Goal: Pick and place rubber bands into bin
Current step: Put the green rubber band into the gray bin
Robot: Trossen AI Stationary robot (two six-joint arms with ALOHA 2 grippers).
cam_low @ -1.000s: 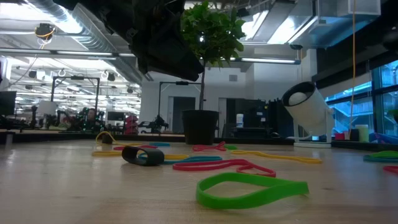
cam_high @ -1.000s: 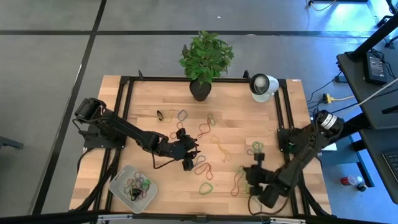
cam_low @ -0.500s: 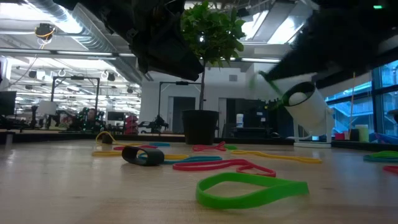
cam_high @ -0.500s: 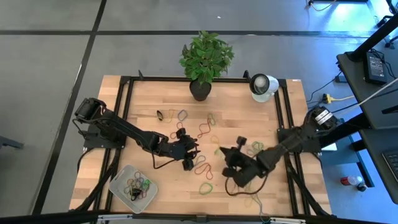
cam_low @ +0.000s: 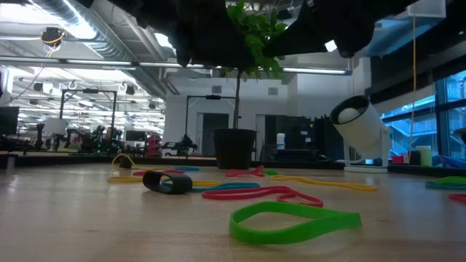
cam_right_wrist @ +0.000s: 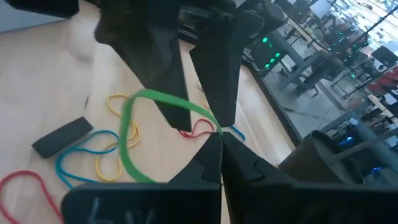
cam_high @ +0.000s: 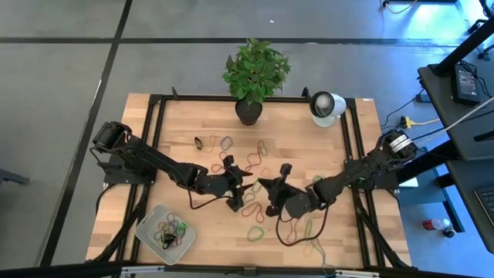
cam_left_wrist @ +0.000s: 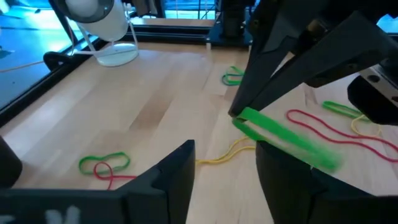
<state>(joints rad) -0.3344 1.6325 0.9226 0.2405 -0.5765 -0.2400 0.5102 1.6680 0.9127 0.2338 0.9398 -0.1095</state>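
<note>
The right gripper (cam_right_wrist: 214, 140) pinches a limp green band (cam_right_wrist: 134, 134) at one strand, offering it to the parted left gripper (cam_left_wrist: 224, 165).

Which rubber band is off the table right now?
The green rubber band pinched in the shut right end effector, held up between the left end effector's open fingers. All others lie on the table or in the bin.

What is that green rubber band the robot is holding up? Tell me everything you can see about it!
The green rubber band is a thin, flat, floppy loop of bright green rubber. The right gripper is shut on one end, pinching it above the wooden table near the middle. The rest of the loop hangs free and reaches between the open fingers of the left gripper, which faces it closely. It is not yet in the bin.
</note>
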